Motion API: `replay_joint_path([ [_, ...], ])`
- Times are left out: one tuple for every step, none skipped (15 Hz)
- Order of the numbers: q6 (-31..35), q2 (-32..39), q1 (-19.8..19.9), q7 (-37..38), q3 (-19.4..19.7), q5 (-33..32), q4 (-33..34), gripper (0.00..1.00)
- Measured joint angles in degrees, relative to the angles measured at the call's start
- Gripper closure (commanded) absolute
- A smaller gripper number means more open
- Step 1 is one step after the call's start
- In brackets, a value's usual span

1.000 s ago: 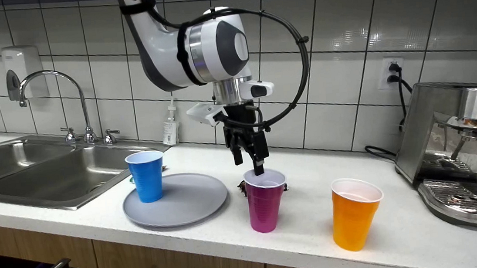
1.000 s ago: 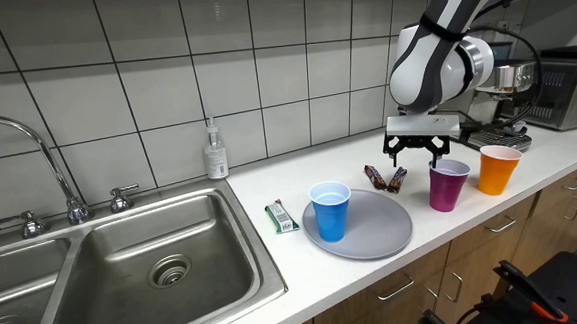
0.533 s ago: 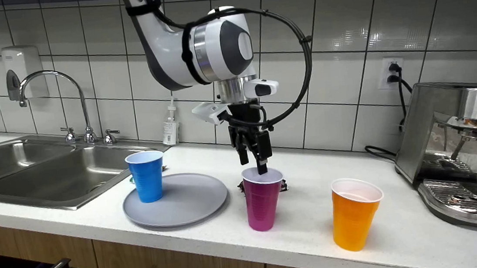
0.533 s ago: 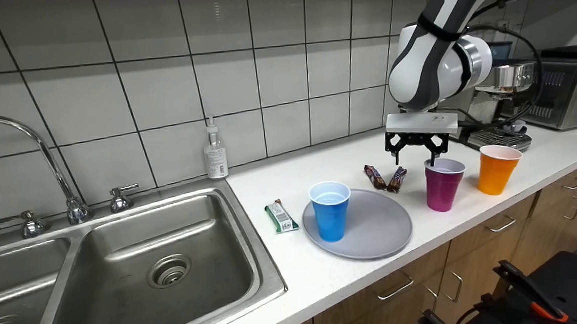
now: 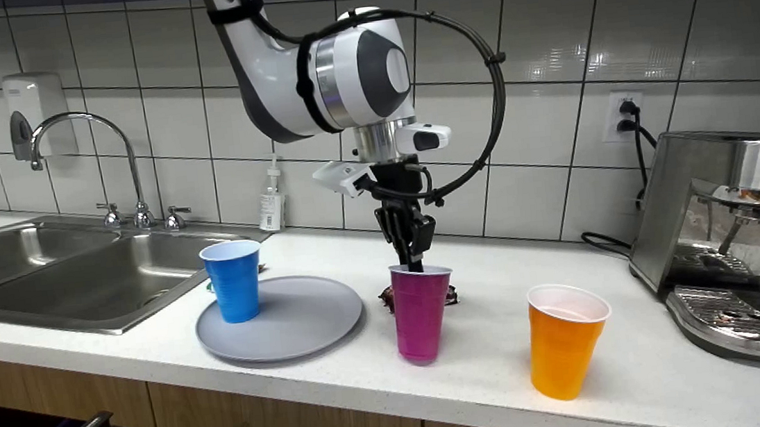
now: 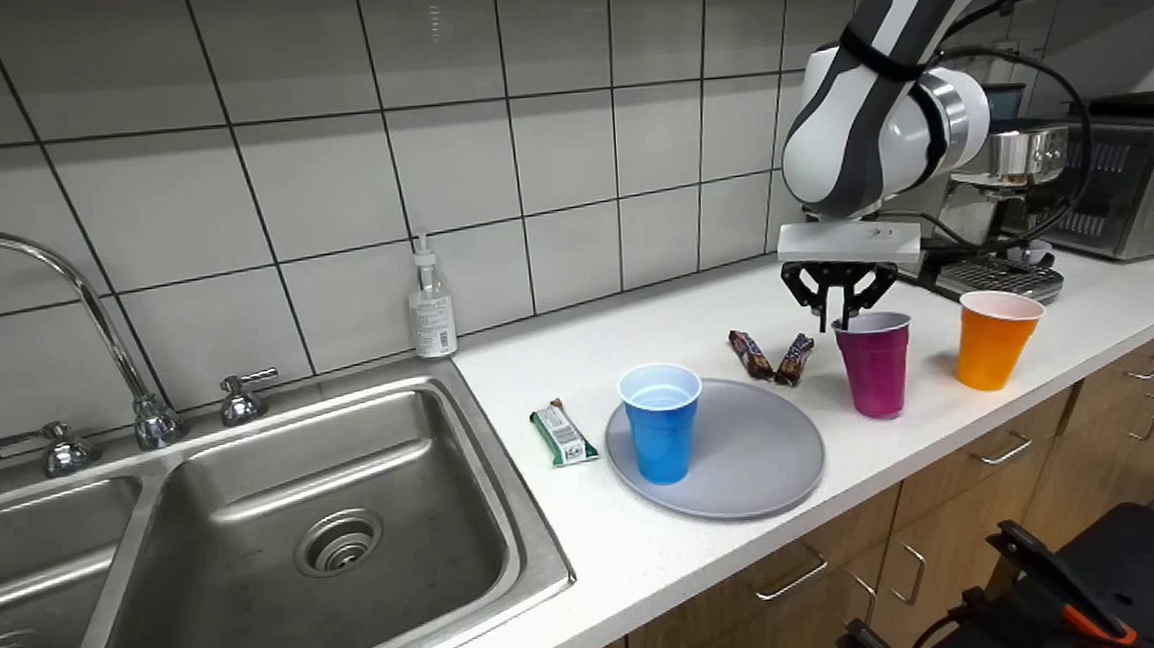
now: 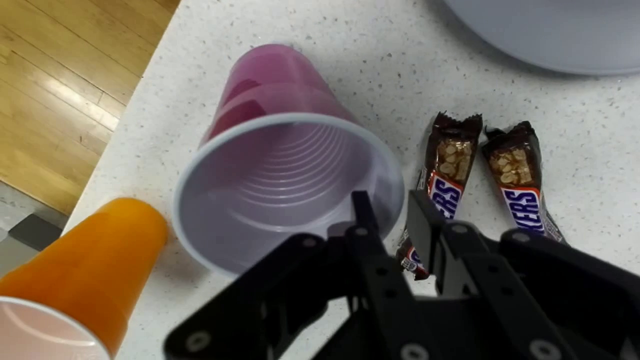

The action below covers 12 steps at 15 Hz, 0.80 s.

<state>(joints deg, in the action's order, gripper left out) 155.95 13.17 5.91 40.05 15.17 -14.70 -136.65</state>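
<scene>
Low in the wrist view, we find the pincer [image 7: 389, 198] unclenched, parted to straddle the purple cup [image 7: 287, 165] at its rim.

Silver-and-white robot arm [image 5: 331, 82] hangs angled from above in both exterior views, wrist [image 5: 377, 142] near vertical. Black gripper [image 6: 835, 326] points down, 2 slim fingers [image 7: 366, 215] parted by narrow gap in wrist view.

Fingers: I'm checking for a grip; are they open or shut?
Open: the wrist view shows a gap between the fingers, one inside the purple cup, the other outside.
</scene>
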Motion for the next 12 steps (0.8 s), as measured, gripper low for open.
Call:
replay_joint_path([
  [0.0,0.1,0.0,0.0,0.1,0.0,0.0,1.00],
  [0.0,0.2,-0.1,0.0,0.2,0.0,0.0,1.00],
  [0.0,0.2,-0.2,0.0,0.4,0.0,0.1,0.98],
  [0.0,0.2,-0.4,0.0,0.7,-0.1,0.3,0.99],
  [0.0,0.2,-0.6,0.0,1.0,-0.2,0.4,0.99],
  [0.0,0.2,-0.8,0.0,1.3,-0.4,0.5,0.99],
  [-0.1,0.2,-1.0,0.0,1.6,-0.7,0.5,0.99],
  [-0.1,0.1,-1.4,0.0,1.9,-1.0,0.5,0.99],
  [-0.1,0.1,-1.6,0.0,2.2,-1.4,0.6,0.99],
  [-0.1,0.0,-1.9,0.0,2.4,-1.9,0.6,0.99],
  [-0.1,-0.2,-2.3,0.0,2.6,-2.6,0.6,0.99],
  [-0.1,-0.5,-2.6,0.1,2.8,-3.5,0.6,0.99],
])
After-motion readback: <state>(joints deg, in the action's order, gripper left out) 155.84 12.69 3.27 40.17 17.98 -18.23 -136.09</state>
